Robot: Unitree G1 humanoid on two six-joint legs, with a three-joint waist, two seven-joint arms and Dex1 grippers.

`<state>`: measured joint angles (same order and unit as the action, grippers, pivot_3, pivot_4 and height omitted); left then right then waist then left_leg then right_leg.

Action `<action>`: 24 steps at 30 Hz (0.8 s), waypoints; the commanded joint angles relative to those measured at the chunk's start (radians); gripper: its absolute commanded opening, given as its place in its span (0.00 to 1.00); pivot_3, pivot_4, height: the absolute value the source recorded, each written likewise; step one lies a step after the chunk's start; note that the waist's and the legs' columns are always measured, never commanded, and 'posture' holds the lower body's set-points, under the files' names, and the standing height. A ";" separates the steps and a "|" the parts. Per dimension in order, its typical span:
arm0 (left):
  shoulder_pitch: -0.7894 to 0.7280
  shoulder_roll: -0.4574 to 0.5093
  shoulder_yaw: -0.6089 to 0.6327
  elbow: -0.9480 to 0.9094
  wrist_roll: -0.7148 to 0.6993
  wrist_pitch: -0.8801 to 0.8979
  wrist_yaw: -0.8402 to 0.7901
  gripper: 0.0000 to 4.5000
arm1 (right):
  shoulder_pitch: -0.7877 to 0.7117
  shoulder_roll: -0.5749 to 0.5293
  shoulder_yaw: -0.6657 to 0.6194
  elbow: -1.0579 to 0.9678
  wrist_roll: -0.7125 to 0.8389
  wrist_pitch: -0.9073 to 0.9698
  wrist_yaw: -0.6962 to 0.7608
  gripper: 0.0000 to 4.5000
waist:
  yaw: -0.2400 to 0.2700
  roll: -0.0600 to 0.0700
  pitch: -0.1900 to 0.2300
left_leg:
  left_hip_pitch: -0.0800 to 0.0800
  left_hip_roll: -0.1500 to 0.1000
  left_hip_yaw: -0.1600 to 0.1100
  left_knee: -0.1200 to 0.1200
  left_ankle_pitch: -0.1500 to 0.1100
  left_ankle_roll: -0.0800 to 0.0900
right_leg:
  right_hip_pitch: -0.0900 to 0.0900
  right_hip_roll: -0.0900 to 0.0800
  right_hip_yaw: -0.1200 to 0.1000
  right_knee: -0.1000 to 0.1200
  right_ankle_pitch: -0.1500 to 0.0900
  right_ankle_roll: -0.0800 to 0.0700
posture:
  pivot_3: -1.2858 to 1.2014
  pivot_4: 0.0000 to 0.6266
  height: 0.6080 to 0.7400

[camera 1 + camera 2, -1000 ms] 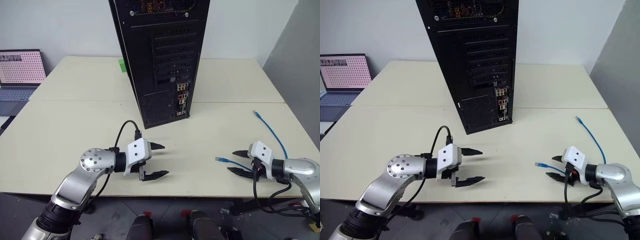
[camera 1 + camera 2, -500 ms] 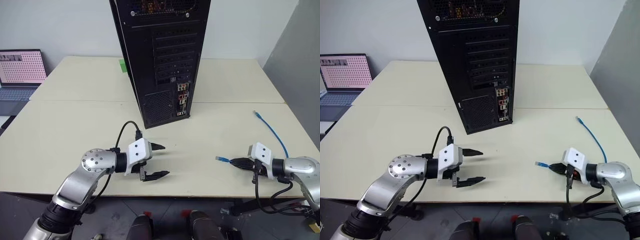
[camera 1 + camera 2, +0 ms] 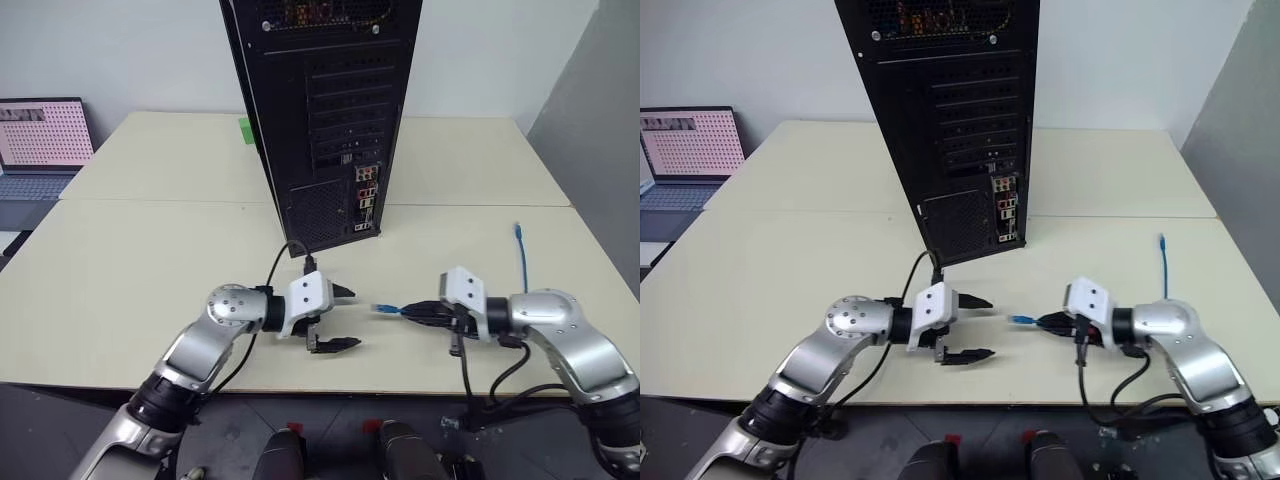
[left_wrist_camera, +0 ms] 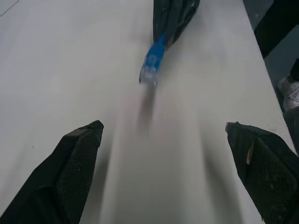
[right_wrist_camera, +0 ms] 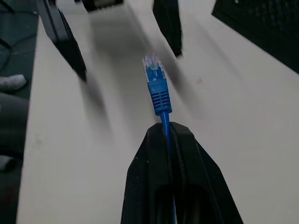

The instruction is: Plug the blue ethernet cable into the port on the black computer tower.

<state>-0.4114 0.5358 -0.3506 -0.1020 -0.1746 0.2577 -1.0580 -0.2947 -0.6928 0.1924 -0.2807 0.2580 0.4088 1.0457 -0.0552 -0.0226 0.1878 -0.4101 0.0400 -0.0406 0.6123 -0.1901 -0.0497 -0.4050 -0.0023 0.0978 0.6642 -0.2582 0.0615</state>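
The black computer tower (image 3: pixel 320 110) stands upright at the table's middle, its rear facing me. The port sits in the narrow connector strip (image 3: pixel 364 200) low on that rear. My right gripper (image 3: pixel 410 311) is shut on the blue ethernet cable just behind its clear plug (image 5: pixel 154 77), which sticks out toward my left gripper. The cable's other end (image 3: pixel 519 232) lies on the table at the right. My left gripper (image 3: pixel 354 318) is open in front of the tower, fingers spread, and the plug (image 4: pixel 152 65) hangs a short way off from it, untouched.
An open laptop (image 3: pixel 40 140) sits at the far left. A small green object (image 3: pixel 244 130) shows behind the tower's left side. The cream table (image 3: pixel 150 250) has a seam across its middle, and its front edge runs just under both grippers.
My right gripper shut on the cable behind the plug, then carried it left and slightly up toward the left gripper. The left gripper moved right, still open. The cable's far end shifted.
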 commanded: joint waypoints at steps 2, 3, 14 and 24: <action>-0.035 -0.028 -0.007 0.054 0.018 -0.044 -0.012 1.00 | -0.024 0.007 0.025 -0.030 -0.003 0.019 -0.003 0.01 | 0.001 0.000 0.000 | -0.001 0.000 0.000 0.000 0.000 0.000 | 0.000 0.000 0.000 0.000 0.000 0.000 | 0.52 0.24 1.00; -0.041 -0.031 -0.007 0.067 0.021 -0.050 -0.014 1.00 | -0.025 0.009 0.030 -0.029 -0.005 0.019 -0.005 0.01 | 0.001 0.000 0.000 | -0.001 0.000 0.000 0.000 0.000 0.000 | 0.000 0.000 -0.001 0.000 0.000 0.000 | 0.52 0.24 1.00; -0.065 -0.048 0.033 0.104 -0.016 -0.078 -0.047 1.00 | -0.035 0.001 0.057 -0.022 -0.018 0.016 -0.002 0.01 | 0.001 0.000 0.000 | -0.001 0.000 -0.001 0.000 0.000 0.000 | 0.000 0.000 -0.001 0.000 0.000 0.001 | 0.52 0.24 1.00; -0.071 -0.047 0.030 0.109 -0.022 -0.082 -0.088 0.56 | -0.045 -0.001 0.060 -0.023 -0.021 0.026 0.002 0.00 | 0.000 0.000 0.000 | -0.001 0.000 -0.001 0.000 0.000 0.000 | 0.000 0.000 -0.001 0.000 0.000 0.001 | 0.52 0.24 1.00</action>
<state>-0.4656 0.4906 -0.3369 0.0187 -0.1835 0.1899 -1.1359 -0.3235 -0.6899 0.2585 -0.2804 0.2310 0.4286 1.0431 -0.0550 -0.0226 0.1878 -0.4109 0.0401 -0.0414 0.6124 -0.1901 -0.0497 -0.4054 -0.0022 0.0972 0.6645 -0.2578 0.0622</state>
